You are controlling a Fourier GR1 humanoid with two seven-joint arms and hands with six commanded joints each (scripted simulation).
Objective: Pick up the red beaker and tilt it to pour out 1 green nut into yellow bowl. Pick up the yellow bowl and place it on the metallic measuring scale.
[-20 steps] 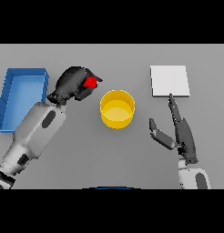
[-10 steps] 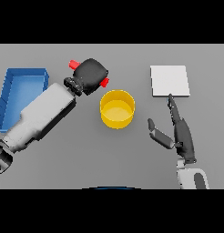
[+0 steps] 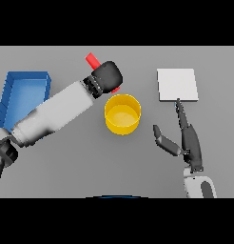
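My left hand point(image 3: 107, 75) is shut on the red beaker point(image 3: 93, 60), held above the table just behind and left of the yellow bowl point(image 3: 122, 114). Only the beaker's upper end and a sliver of red under the hand show; the rest is hidden by the hand. The bowl stands upright in the middle of the table and I see no nut in it. The metallic scale point(image 3: 177, 85) is a flat pale square at the back right. My right hand point(image 3: 184, 137) is open, fingers straight, right of the bowl and in front of the scale.
A blue tray point(image 3: 21, 94) stands at the left edge, partly covered by my left forearm. The grey table point(image 3: 90, 162) runs across the whole view.
My left hand has carried the red beaker to the right, from beside the blue tray to the bowl's back left rim. The right hand has barely moved.
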